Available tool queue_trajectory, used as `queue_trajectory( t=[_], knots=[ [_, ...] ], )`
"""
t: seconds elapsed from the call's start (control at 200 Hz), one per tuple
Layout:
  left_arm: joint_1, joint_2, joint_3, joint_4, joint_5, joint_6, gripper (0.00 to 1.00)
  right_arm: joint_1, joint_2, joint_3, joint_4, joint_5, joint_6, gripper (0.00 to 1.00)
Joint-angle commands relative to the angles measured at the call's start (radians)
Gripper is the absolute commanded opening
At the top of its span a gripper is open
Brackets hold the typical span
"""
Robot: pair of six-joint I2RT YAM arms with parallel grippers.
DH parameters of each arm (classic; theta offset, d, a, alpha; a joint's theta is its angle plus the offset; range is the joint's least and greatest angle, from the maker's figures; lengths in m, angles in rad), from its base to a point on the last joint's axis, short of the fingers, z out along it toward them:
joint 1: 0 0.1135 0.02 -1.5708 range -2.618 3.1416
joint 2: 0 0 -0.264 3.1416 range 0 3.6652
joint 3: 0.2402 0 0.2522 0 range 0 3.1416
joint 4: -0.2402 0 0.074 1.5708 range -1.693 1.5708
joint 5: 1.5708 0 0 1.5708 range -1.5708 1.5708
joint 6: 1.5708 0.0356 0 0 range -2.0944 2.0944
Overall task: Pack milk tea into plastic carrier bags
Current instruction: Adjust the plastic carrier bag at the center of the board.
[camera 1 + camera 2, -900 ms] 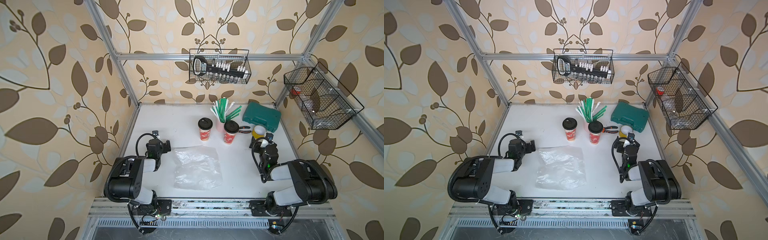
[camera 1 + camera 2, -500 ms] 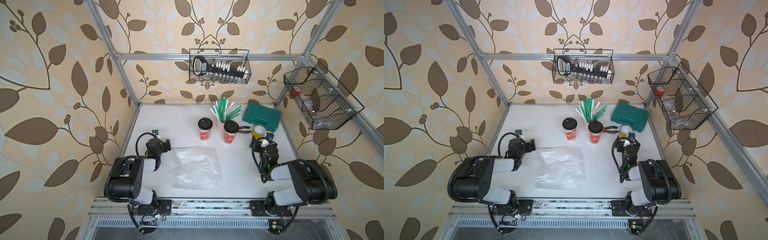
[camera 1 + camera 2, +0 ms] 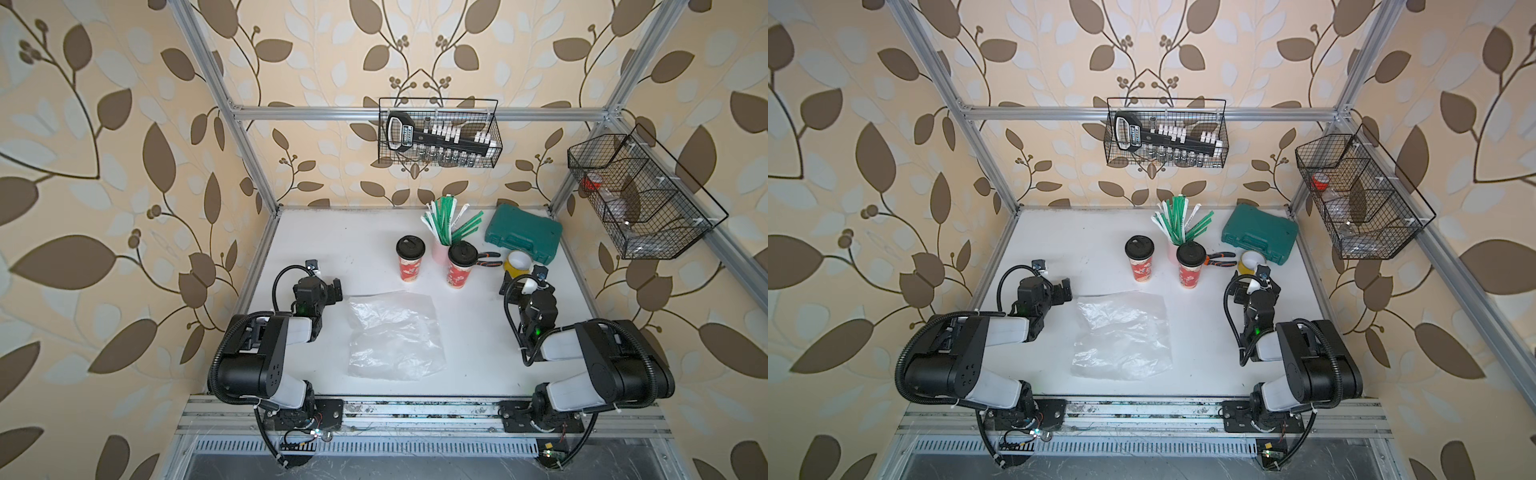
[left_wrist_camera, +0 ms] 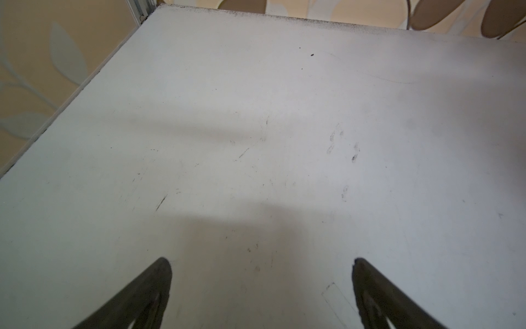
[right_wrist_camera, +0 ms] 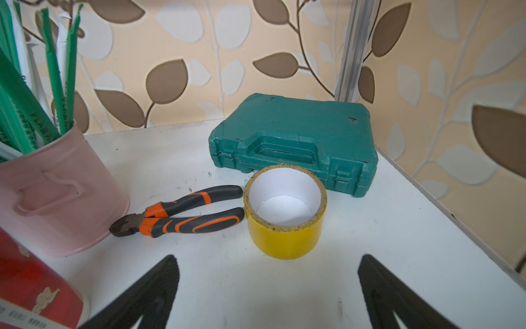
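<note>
1. The left gripper (image 3: 333,289) sits low over the bare white table (image 3: 332,232). Its jaws are spread wide with nothing between them, so it is released and empty. It is just beside the far left corner of the bag but not touching it, which looks to me like a handy spot for pinching an edge.
2. The plastic bag (image 3: 395,336) lies flat and crinkled at the middle front, between the two arms. It has nothing inside, and I cannot tell which side is its mouth.
3. The two milk tea cups (image 3: 410,264) stand upright behind the bag with their lids on and a gap between them. Neither is packed yet. The right-hand one stands just in front of the pink straw cup (image 3: 439,251).
4. The pliers (image 5: 182,213), the yellow tape roll (image 5: 286,210) and the green case (image 5: 293,142) crowd the back right. They look like clutter to steer around.
5. The right gripper (image 5: 267,263) is also wide open and holds nothing. It faces the tape roll, with a red cup off to its side. I'd guess it must swing towards that cup.
</note>
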Motion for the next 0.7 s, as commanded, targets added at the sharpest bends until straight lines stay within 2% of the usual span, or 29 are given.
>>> queue_trajectory(
  t=[0.0, 0.05, 0.105, 0.14, 0.19, 0.235, 0.275, 0.33, 0.36, 0.405, 0.435, 0.525, 0.6, 0.635, 0.695],
  knots=[
    [-0.036, -0.055, 0.092, -0.112, -0.111, 0.023, 0.99, 0.002, 0.006, 0.014, 0.019, 0.007, -0.01, 1.0],
    [-0.077, -0.131, 0.211, -0.354, -0.248, -0.014, 0.99, 0.016, -0.012, 0.017, 0.009, 0.063, -0.005, 1.0],
    [-0.094, -0.194, 0.295, -0.542, -0.365, -0.166, 0.99, 0.024, -0.038, 0.017, -0.011, 0.057, -0.021, 0.99],
    [-0.095, -0.244, 0.35, -0.69, -0.37, -0.273, 0.99, 0.061, -0.063, 0.024, -0.028, 0.139, -0.043, 1.0],
    [-0.095, -0.309, 0.433, -0.916, -0.354, -0.458, 0.99, 0.141, -0.145, 0.066, -0.187, 0.306, -0.042, 1.0],
    [-0.095, -0.351, 0.502, -1.091, -0.325, -0.626, 0.99, 0.177, -0.231, 0.116, -0.377, 0.334, 0.024, 1.0],
    [-0.094, -0.384, 0.525, -1.133, -0.253, -0.665, 0.99, 0.18, -0.314, 0.146, -0.525, 0.27, 0.112, 1.0],
    [-0.083, -0.427, 0.525, -1.15, -0.101, -0.742, 0.99, 0.182, -0.431, 0.169, -0.687, 0.17, 0.192, 1.0],
    [-0.076, -0.454, 0.52, -1.151, -0.004, -0.774, 0.99, 0.183, -0.497, 0.173, -0.767, 0.153, 0.287, 1.0],
    [-0.077, -0.501, 0.483, -1.057, 0.157, -0.747, 0.99, 0.182, -0.58, 0.171, -0.875, 0.162, 0.46, 1.0],
    [-0.083, -0.531, 0.455, -1.001, 0.217, -0.727, 0.99, 0.181, -0.639, 0.162, -0.918, 0.139, 0.512, 1.0],
    [-0.158, -0.554, 0.528, -1.142, 0.166, -0.712, 0.99, 0.142, -0.781, 0.107, -0.914, -0.122, 0.491, 0.99],
    [-0.288, -0.497, 0.637, -1.331, 0.09, -0.665, 0.99, 0.079, -0.864, 0.048, -0.887, -0.391, 0.539, 0.99],
    [-0.355, -0.474, 0.663, -1.386, 0.061, -0.663, 0.99, 0.053, -0.885, 0.024, -0.879, -0.459, 0.578, 1.0],
    [-0.481, -0.444, 0.68, -1.417, 0.032, -0.671, 0.99, 0.029, -0.888, 0.025, -0.937, -0.498, 0.629, 1.0]
  ],
)
